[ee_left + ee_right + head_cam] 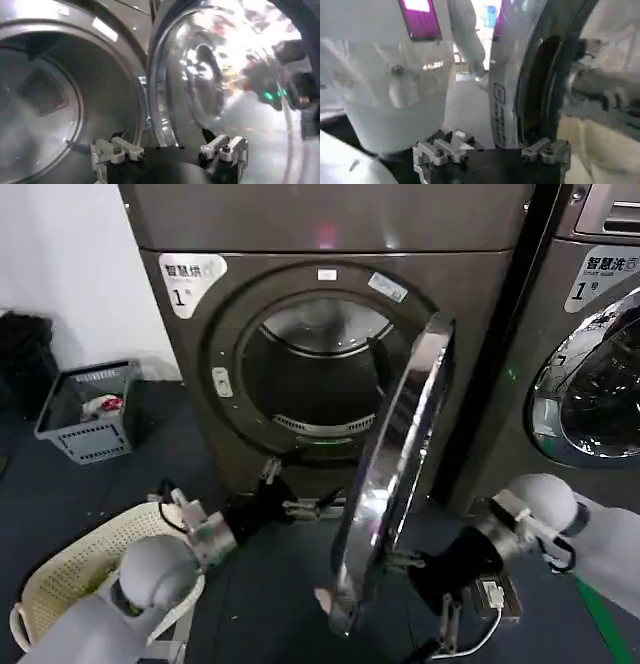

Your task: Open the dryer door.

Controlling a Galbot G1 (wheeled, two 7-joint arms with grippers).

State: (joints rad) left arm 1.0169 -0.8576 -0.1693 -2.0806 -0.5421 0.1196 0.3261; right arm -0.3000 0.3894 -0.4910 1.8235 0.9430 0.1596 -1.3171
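Dryer door swung out, both grippers close by it.

The dryer door [395,474] stands edge-on to the head camera — well open, in front of the right side of the dryer [330,334], whose drum mouth is uncovered. The left gripper [285,506] hangs spread below the mouth, just left of the door. The right gripper [400,561] — fingers spread — sits at the door's lower edge; whether it touches is unclear.

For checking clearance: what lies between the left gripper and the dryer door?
Nothing in the head view: the left gripper, jaws open, sits below the drum mouth of the dryer, bare dark floor between it and the swung-open dryer door.
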